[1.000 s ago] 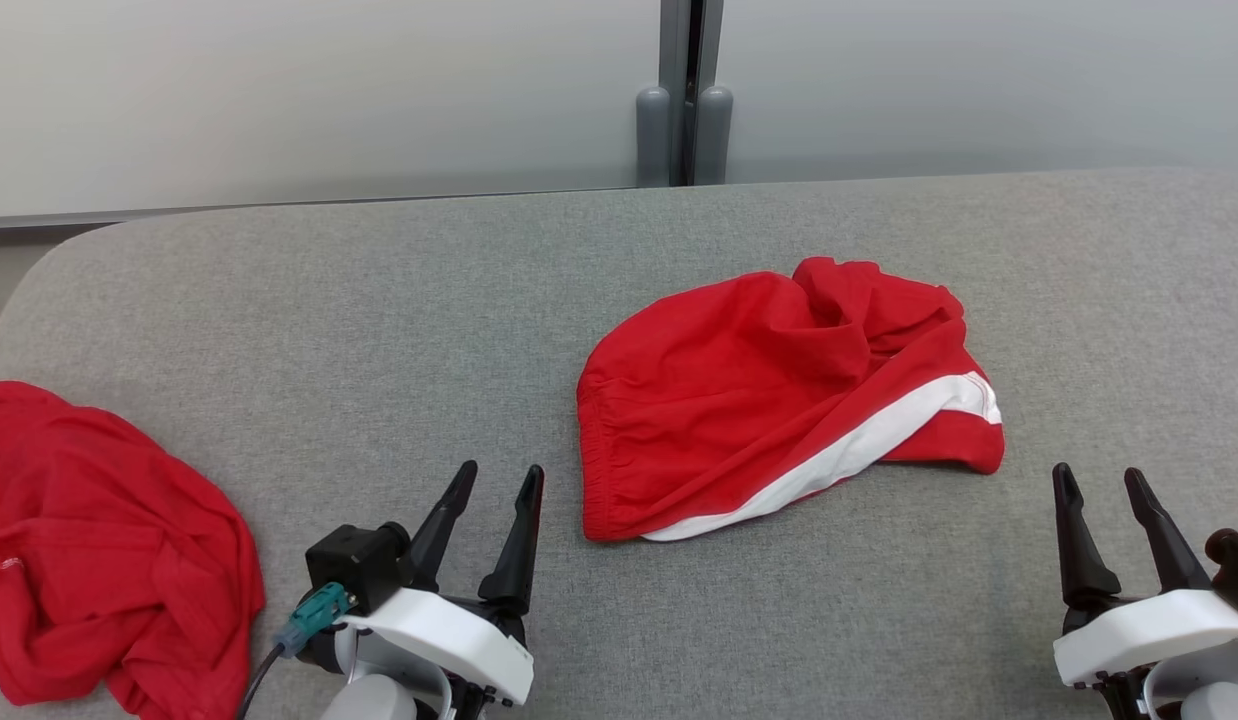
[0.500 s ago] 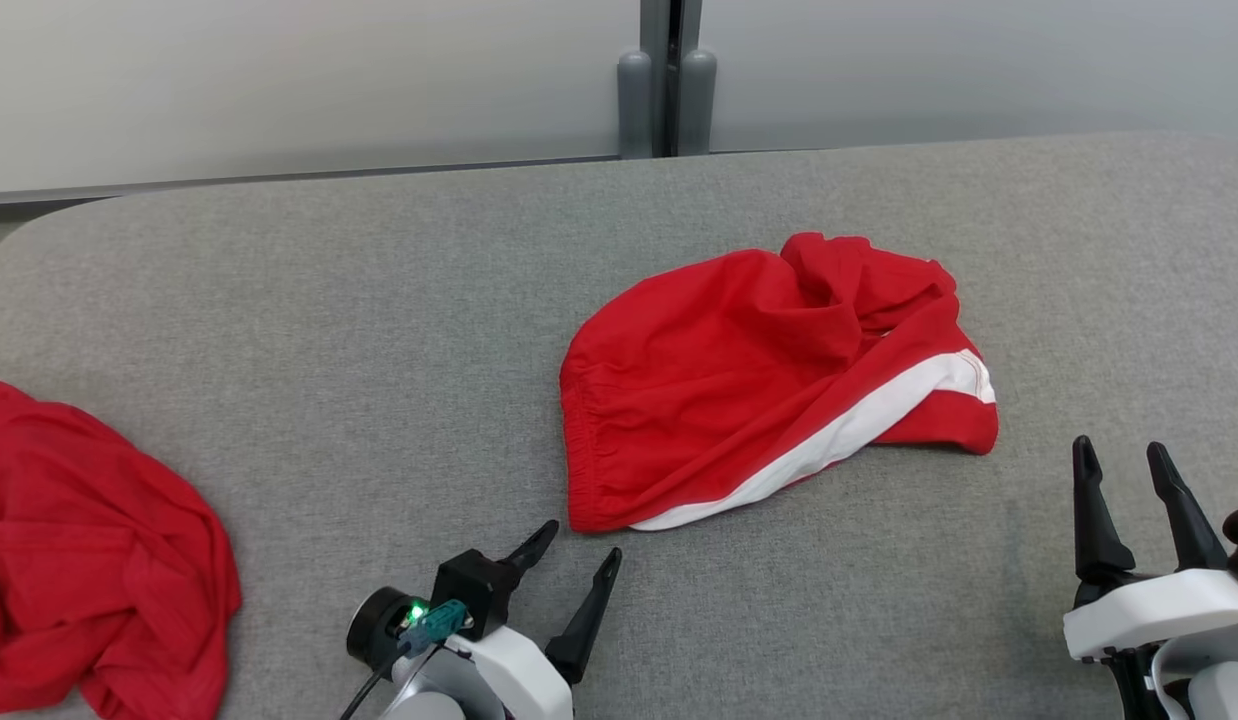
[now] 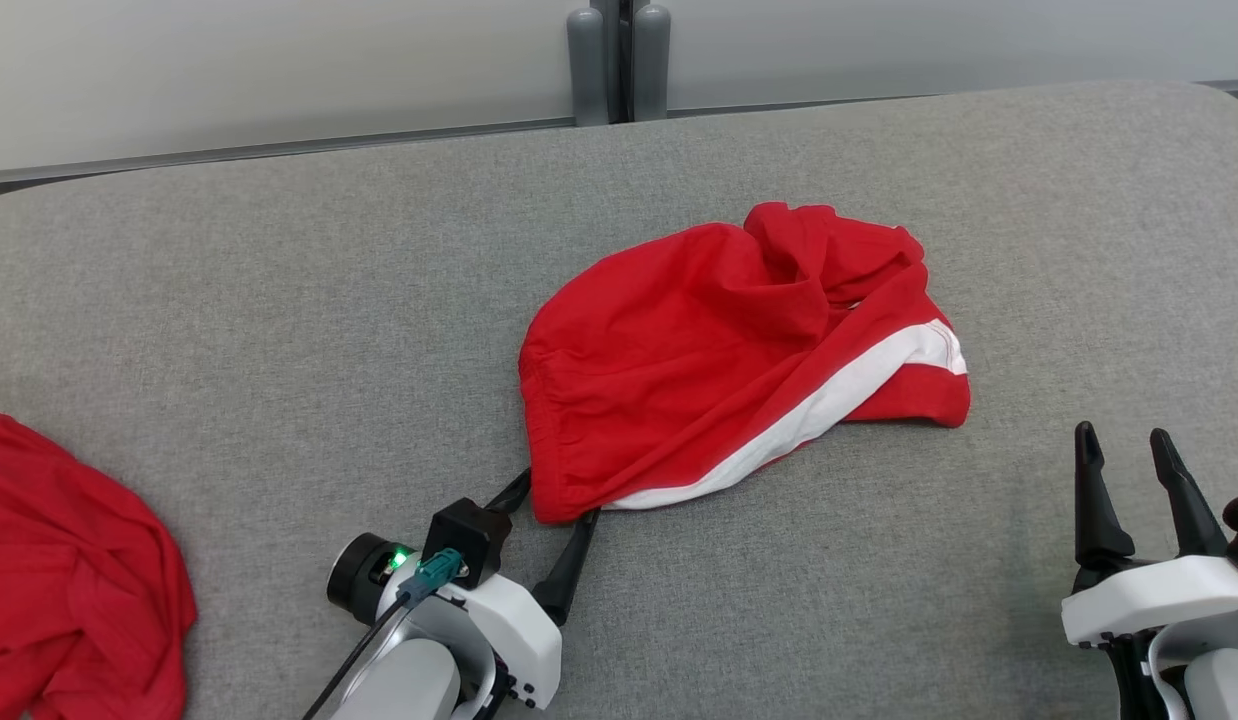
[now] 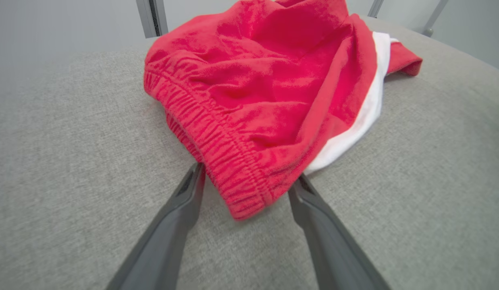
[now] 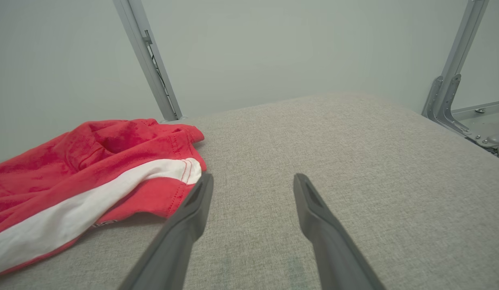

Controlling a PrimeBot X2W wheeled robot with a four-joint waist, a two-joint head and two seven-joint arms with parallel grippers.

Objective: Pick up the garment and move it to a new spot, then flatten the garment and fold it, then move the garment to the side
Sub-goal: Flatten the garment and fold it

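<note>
**Surface** (image 3: 279, 300): grey, cloth-covered, listed left to right.

1. **Spare red cloth** (image 3: 69, 570): heaped at the far left edge, well apart from the item below. Likely not the piece in hand.
2. **Left pincer** (image 3: 557, 497): low on the surface, fingers spread to either side of the garment's near-left corner. Nothing pinched yet.
3. **Garment** (image 3: 719, 340): red shorts with a white side stripe (image 3: 829, 410), lying rumpled a little right of mid-surface, far end bunched into folds.
   - Handling (judged): light, soft and limp. It will sag and trail from any single hold. Not fragile, not slippery.
   - Best hold: the gathered elastic waistband (image 4: 217, 153), the thickest and firmest edge, now lying between the left fingers. Take both layers, or one may peel away.
4. **Right pincer** (image 3: 1123, 434): fingers spread, empty, at the near right, near the striped hem but apart from it.
</note>
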